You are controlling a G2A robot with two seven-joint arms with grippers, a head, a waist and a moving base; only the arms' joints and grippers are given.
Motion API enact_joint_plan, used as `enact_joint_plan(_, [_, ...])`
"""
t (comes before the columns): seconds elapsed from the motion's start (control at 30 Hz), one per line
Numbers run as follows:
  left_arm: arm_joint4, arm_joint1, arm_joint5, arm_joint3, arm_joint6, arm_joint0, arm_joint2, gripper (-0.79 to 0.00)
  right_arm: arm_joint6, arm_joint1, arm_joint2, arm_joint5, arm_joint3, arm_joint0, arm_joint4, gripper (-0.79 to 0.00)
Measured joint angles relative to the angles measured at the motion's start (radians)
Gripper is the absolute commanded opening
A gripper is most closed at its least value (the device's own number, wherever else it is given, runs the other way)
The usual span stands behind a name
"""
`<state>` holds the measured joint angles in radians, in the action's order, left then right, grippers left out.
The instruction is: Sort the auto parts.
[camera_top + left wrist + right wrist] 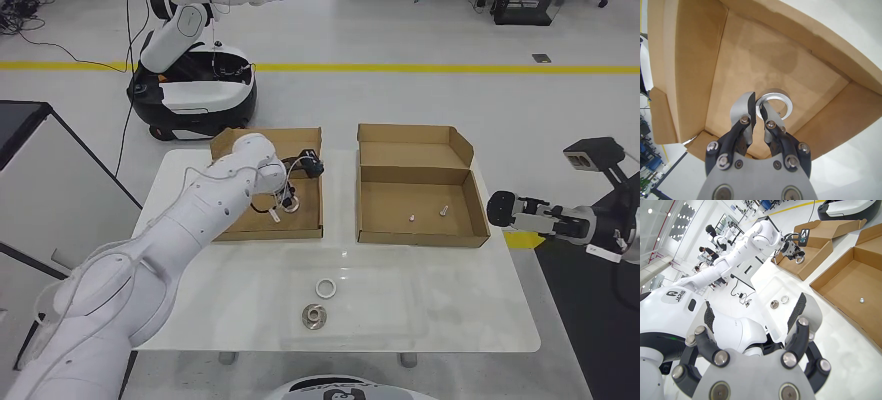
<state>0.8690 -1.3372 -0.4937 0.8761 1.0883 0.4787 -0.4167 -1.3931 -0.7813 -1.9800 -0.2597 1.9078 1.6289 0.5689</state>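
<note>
The left gripper (758, 102) is clamped on the rim of a ring (789, 106), held over the left box (696, 56). The right gripper (754, 298) is spread open, beyond the table (500, 320). A second ring (326, 288) and a hub (315, 317) lie in the tray (400, 300); two bolts (443, 210) lie in the right box (400, 190).

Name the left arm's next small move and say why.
Probably open the left gripper and let the metal ring drop. The ring is pinched by its rim and hangs above the floor of the cardboard box, inside its walls.
</note>
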Motion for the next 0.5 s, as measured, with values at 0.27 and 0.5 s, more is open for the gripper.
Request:
enact_joint_plan(0.27, [-0.003,-0.066,-0.006,-0.130,-0.042,-0.019,0.039,-0.785,0.000,0.000,0.000,0.000,0.000,0.000,0.000,0.000])
enact_joint_plan(0.5, [0.002,-0.113,-0.011,-0.229,-0.061,-0.035,0.057,-0.785,0.000,0.000,0.000,0.000,0.000,0.000,0.000,0.000])
